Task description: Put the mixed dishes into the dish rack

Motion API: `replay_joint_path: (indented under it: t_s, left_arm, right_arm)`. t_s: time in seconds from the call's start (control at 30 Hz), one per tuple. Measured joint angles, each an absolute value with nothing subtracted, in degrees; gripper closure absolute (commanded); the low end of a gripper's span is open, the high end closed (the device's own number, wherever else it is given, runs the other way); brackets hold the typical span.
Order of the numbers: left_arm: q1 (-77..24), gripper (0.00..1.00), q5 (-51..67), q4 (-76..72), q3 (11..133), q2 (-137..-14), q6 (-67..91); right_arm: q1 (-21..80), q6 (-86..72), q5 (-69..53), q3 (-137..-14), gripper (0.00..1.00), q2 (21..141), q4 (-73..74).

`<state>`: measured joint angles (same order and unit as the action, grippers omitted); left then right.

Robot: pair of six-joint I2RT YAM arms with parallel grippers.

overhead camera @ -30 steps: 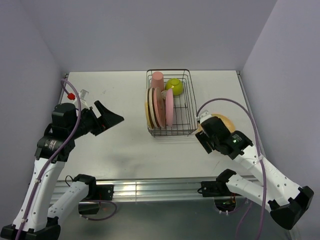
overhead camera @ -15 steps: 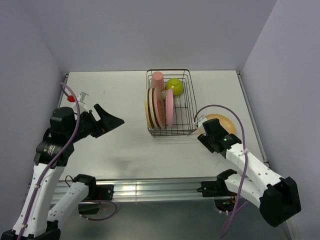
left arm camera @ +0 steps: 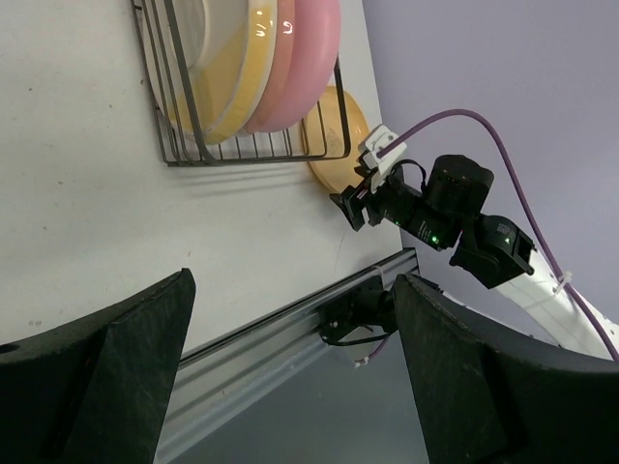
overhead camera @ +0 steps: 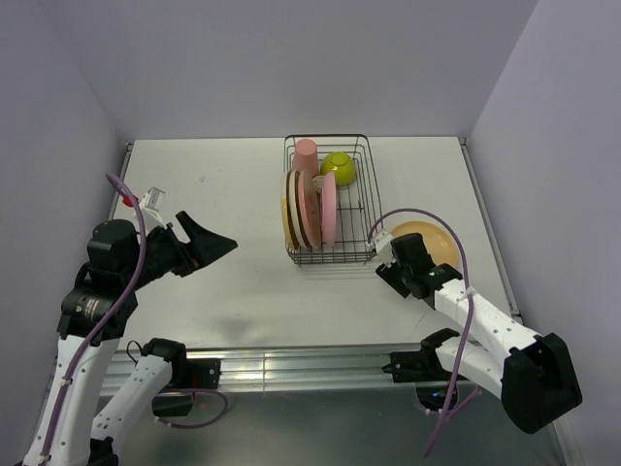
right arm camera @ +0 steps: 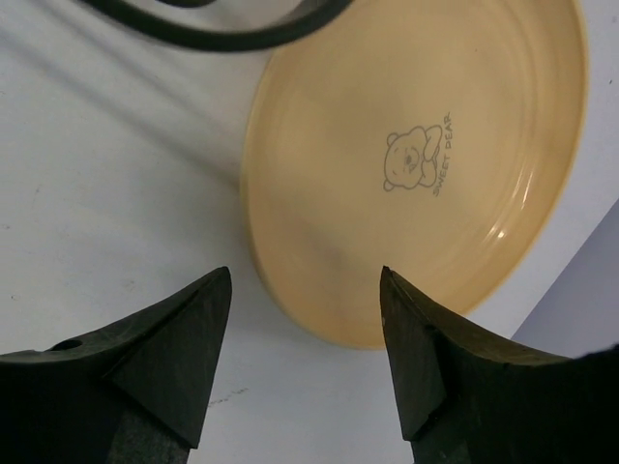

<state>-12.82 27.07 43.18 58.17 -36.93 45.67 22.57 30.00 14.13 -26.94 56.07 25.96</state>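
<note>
The black wire dish rack (overhead camera: pixel 361 199) stands at the table's middle back. Cream and pink plates (overhead camera: pixel 303 209) stand upright in its left half, with the salmon-pink tumbler (overhead camera: pixel 307 155) and the lime-green bowl (overhead camera: pixel 339 167) behind them. The tiny grey cup shows between the tumbler and the bowl. An orange-yellow plate (overhead camera: pixel 430 242) with a bear print (right arm camera: pixel 416 164) lies flat on the table right of the rack. My right gripper (overhead camera: pixel 396 257) is open and empty, low at the plate's near-left edge (right arm camera: pixel 305 300). My left gripper (overhead camera: pixel 218 241) is open and empty, held above the table left of the rack (left arm camera: pixel 290 367).
The rack's near corner (left arm camera: pixel 174 155) and the right arm (left arm camera: pixel 435 203) show in the left wrist view. A rack wire (right arm camera: pixel 213 29) crosses the top of the right wrist view. The table's right edge (overhead camera: pixel 490 243) runs close behind the orange plate. A metal rail (overhead camera: pixel 291 364) lines the near edge.
My right arm has dropped lower, toward the edge of the orange-yellow plate. My left arm has shifted slightly toward the near left. The dishes have not moved.
</note>
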Motion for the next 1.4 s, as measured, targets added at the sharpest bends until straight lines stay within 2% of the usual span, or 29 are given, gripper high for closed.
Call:
replay_joint_path:
  t_s: [0.37,0.47,0.6,0.7,0.73,0.97,1.13,1.3,1.4]
  left_arm:
    - [-12.8,0.10,27.1,44.8,58.1,-36.6,45.5]
    - [-12.8,0.09,27.0,45.3,58.2,-36.8,45.0]
    - [-12.8,0.09,26.7,46.0,58.7,-37.0,44.2]
    - [-12.8,0.09,26.6,46.8,59.2,-36.9,43.9]
    - [-12.8,0.09,26.6,47.0,59.2,-36.8,43.9]
    - [-12.8,0.10,26.9,47.5,59.2,-36.4,44.0]
    - [-12.8,0.10,27.2,47.5,59.2,-37.4,43.9]
    - [-12.8,0.10,27.2,47.9,60.6,-39.6,43.3]
    - [-12.8,0.10,27.2,48.0,60.8,-39.6,43.1]
  right_arm:
    - [22.5,29.9,11.8,-24.4,0.34,59.8,20.0]
    - [22.5,29.2,11.9,-23.9,0.39,61.8,18.2]
    - [22.5,28.3,11.6,-23.8,0.79,63.1,16.0]
    - [22.5,28.1,11.8,-23.5,0.96,63.0,15.9]
    - [22.5,28.1,12.2,-23.5,0.99,62.8,15.8]
    - [22.3,23.4,20.3,-26.4,1.00,62.1,21.6]
    - [18.7,20.5,25.4,-31.2,1.00,62.0,23.7]
    - [16.6,18.9,30.0,-38.3,1.00,60.9,24.1]
    - [16.5,17.6,31.7,-47.4,1.00,61.0,24.8]
